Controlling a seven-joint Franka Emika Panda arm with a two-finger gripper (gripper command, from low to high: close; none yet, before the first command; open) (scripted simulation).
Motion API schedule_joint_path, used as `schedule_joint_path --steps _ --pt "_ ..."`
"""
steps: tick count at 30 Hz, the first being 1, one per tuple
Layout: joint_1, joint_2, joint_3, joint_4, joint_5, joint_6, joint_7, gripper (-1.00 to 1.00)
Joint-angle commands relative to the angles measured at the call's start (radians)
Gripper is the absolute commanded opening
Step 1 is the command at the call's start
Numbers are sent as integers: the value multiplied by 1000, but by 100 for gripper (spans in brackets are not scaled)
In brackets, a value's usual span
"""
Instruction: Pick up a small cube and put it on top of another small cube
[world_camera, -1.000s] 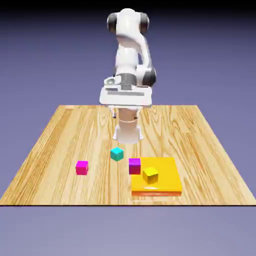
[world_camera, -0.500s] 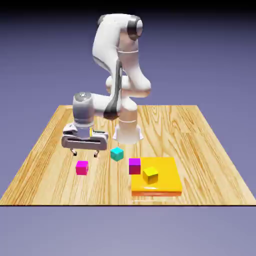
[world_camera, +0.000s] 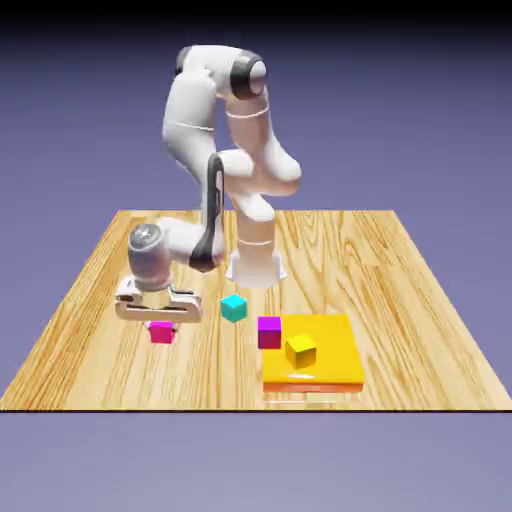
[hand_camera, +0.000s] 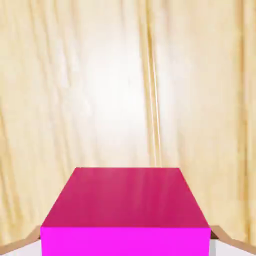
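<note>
A pink cube is held just above the wooden table toward the exterior view's left. My gripper has come down over it, fingers pointing straight down, one on each side of the cube. The hand view shows the pink cube large at the bottom edge, and only the corners of my grey fingertips show beside it. The jaws are closed on the cube. A teal cube and a purple cube sit to the right of it.
A flat yellow slab lies at the front right of the table, with a yellow cube on top. The purple cube touches the slab's left edge. The robot's base stands behind the teal cube.
The arm swung from above the table's middle out to the exterior view's left, then dropped until the fingers straddle the pink cube. The pink cube has been lifted slightly; no other cube has moved.
</note>
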Motion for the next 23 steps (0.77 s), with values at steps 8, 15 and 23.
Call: schedule_joint_path --steps 8,15,23 --pt "273 -57 183 171 52 -238 176 -100" --pt "471 -85 318 296 90 -399 303 -100" --pt "475 2 309 246 66 -264 321 100"
